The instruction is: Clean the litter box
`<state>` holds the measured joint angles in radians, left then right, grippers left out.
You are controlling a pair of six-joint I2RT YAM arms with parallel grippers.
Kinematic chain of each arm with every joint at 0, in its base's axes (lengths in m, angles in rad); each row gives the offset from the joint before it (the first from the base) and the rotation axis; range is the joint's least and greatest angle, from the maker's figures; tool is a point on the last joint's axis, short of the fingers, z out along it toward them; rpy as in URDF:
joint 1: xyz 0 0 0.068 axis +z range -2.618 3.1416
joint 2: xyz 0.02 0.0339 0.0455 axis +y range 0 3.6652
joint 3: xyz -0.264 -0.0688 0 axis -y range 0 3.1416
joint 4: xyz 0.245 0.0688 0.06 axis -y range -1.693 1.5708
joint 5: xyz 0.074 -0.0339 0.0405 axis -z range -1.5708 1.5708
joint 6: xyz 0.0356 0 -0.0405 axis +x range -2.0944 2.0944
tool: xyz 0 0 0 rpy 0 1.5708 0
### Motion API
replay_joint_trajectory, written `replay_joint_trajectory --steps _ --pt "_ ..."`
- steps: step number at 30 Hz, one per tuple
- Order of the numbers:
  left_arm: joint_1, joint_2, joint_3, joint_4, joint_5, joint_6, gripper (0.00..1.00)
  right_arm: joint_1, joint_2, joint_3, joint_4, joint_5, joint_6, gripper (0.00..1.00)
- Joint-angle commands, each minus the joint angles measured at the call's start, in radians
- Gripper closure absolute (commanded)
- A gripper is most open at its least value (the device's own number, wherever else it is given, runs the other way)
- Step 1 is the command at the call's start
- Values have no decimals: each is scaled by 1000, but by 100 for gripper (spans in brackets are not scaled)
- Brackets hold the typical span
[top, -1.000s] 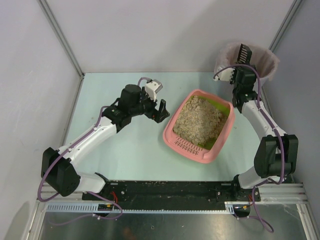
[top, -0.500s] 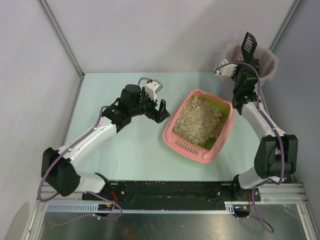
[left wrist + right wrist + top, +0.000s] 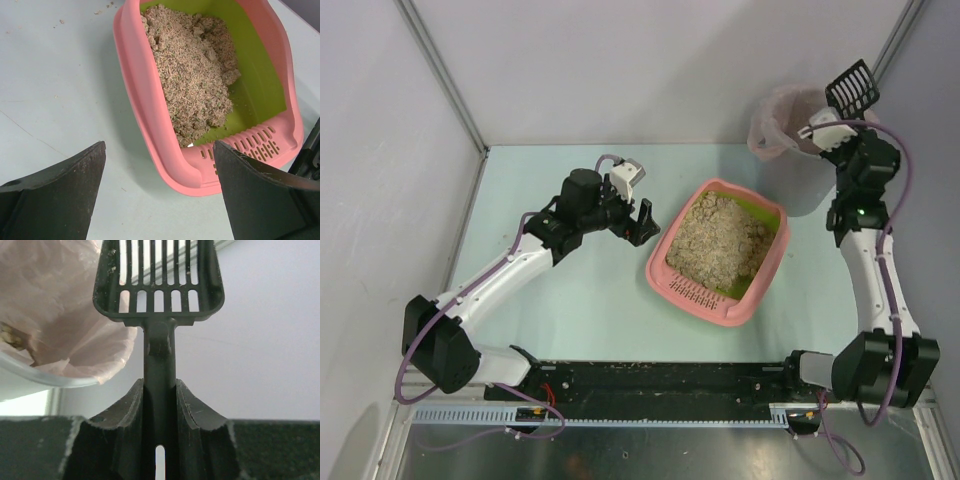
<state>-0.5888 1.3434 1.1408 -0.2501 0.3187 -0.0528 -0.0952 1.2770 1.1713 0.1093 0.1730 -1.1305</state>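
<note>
The pink litter box (image 3: 766, 270) with a yellow-green lining and beige litter (image 3: 720, 240) sits right of the table's centre; it also shows in the left wrist view (image 3: 140, 85). My left gripper (image 3: 642, 222) is open and empty just left of the box, well above the table. My right gripper (image 3: 830, 128) is shut on the handle of the black slotted scoop (image 3: 851, 88), held high at the right of the bucket (image 3: 782, 112). In the right wrist view the scoop (image 3: 159, 280) stands upright and empty between my fingers (image 3: 197, 412).
The grey round bucket with a pinkish bag (image 3: 55, 305) stands at the back right corner. Grey walls close in the back and both sides. A few litter crumbs (image 3: 102, 10) lie on the table near the box.
My right arm has swung right and up with the scoop, from over the bucket to its right side. The left arm has not moved.
</note>
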Motion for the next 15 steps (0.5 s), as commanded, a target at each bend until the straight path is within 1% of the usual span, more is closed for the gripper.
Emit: replay_joint_trajectory --steps 1,2,3,4,5,6,8,15 --pt "3 -36 17 20 14 -4 7 -84 -85 13 -138 -255 317 100" --pt "3 -35 17 21 11 -4 7 -106 -93 13 -155 -339 362 100" --pt "1 -35 16 21 11 -2 7 -124 -105 14 -160 -380 442 100" --pt "1 -36 16 20 10 -2 8 -162 -119 13 -168 -418 474 100" --pt "1 -36 16 20 5 -1 7 -175 -123 13 -178 -487 500 100" --pt "1 -38 16 21 5 1 7 -184 -130 13 -184 -512 544 100" --pt "1 -35 14 20 6 1 7 -190 -146 13 -207 -555 572 100" --pt "1 -29 17 21 22 -8 8 -192 -218 13 -255 -615 667 100"
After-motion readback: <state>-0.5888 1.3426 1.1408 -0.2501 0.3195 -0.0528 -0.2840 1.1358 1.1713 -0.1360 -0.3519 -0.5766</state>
